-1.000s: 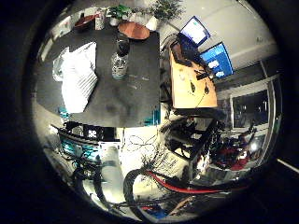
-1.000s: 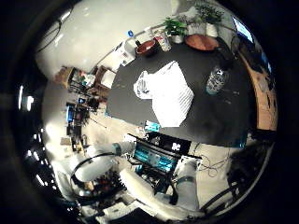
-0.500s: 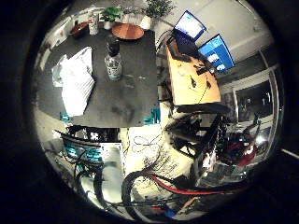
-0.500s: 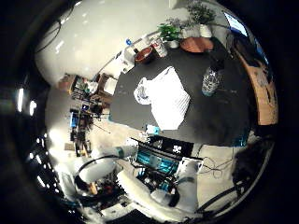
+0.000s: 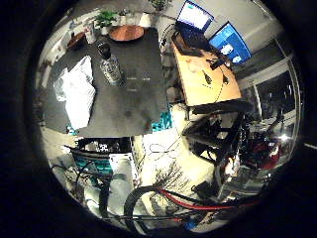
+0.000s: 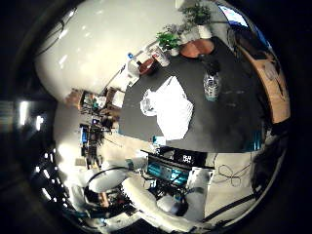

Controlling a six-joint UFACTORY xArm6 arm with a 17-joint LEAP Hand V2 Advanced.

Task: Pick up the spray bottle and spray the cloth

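A clear spray bottle (image 5: 110,64) with a black top stands upright on the black table (image 5: 133,99), far below the palm. The white cloth (image 6: 170,107) lies crumpled and partly folded on the same table, a short way from the bottle and not touching it. My hand is high above the table and well away from both; none of it shows in either palm view.
At the table's far end are a round wooden plate (image 5: 126,33), a brown bowl (image 6: 146,66), a white cup (image 5: 90,35) and potted plants (image 6: 168,39). A wooden desk (image 5: 208,74) with monitors (image 5: 195,15) stands beside the table. The arm's white body (image 6: 146,195) is below.
Both whole pictures have shifted a little, so the camera has moved with the hand. The bottle and the cloth keep their places on the table.
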